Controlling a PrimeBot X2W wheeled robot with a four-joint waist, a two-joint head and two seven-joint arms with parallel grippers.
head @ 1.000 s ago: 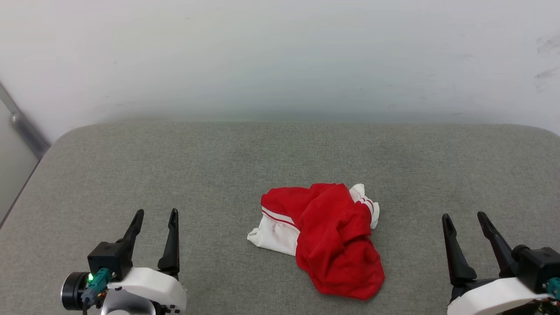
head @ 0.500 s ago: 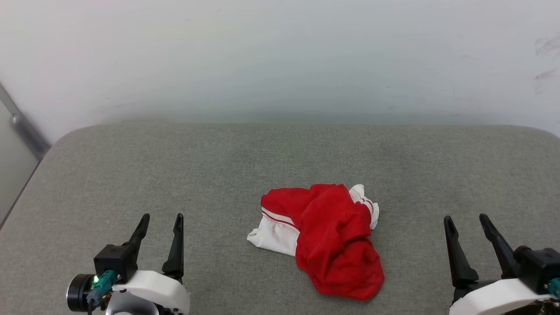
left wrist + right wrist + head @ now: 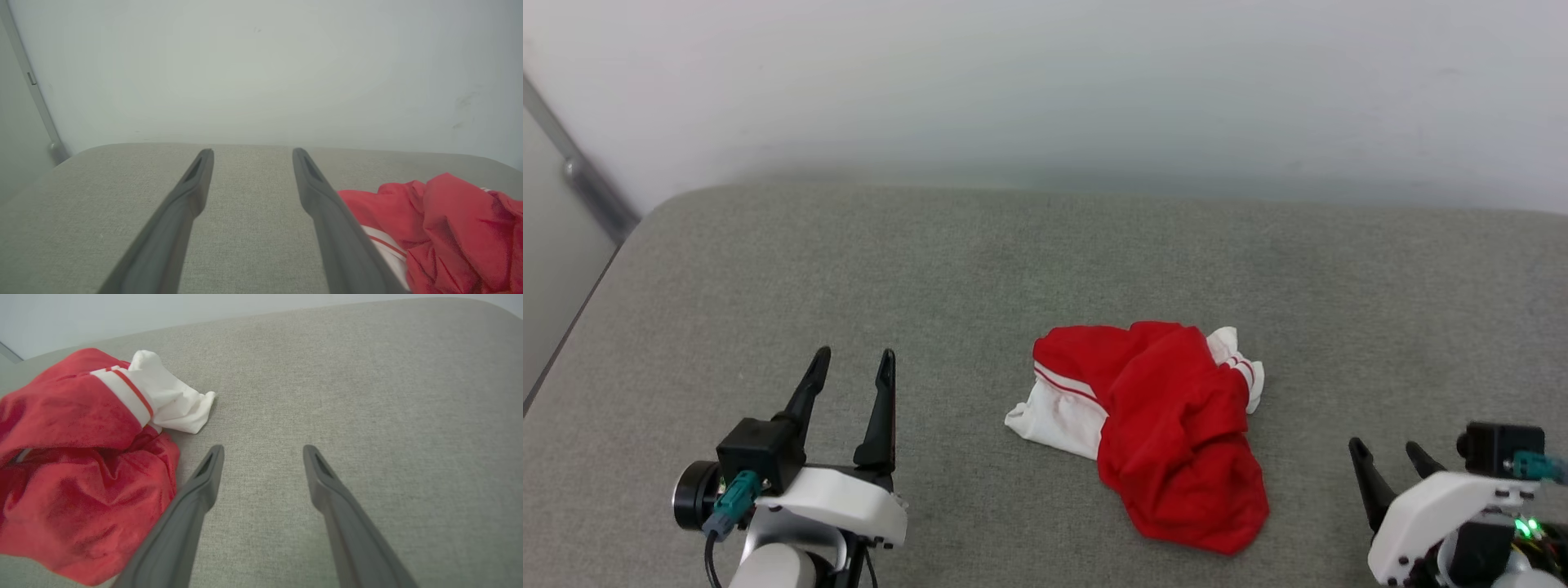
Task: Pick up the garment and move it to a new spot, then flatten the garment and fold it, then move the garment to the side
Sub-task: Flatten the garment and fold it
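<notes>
Red soft fabric of the garment [image 3: 1168,433], crumpled into a loose heap, with a white sleeve sticking out at the left side and another white piece with thin red stripes at the far right side. Lies on the grey upholstered surface [image 3: 1013,261], a little right of the middle, between the two grippers and touching neither. Same shape and same folds as one second ago. Shifted in the head view only together with the whole picture: a move of the camera, not of the cloth. Left gripper [image 3: 855,353], jaws spread wide and empty, now reaching further forward over the surface than before. Right gripper [image 3: 1383,445], jaws also apart and holding nothing, now lower in the head view and turned at the wrist. Behind all, pale wall [image 3: 1045,82].
</notes>
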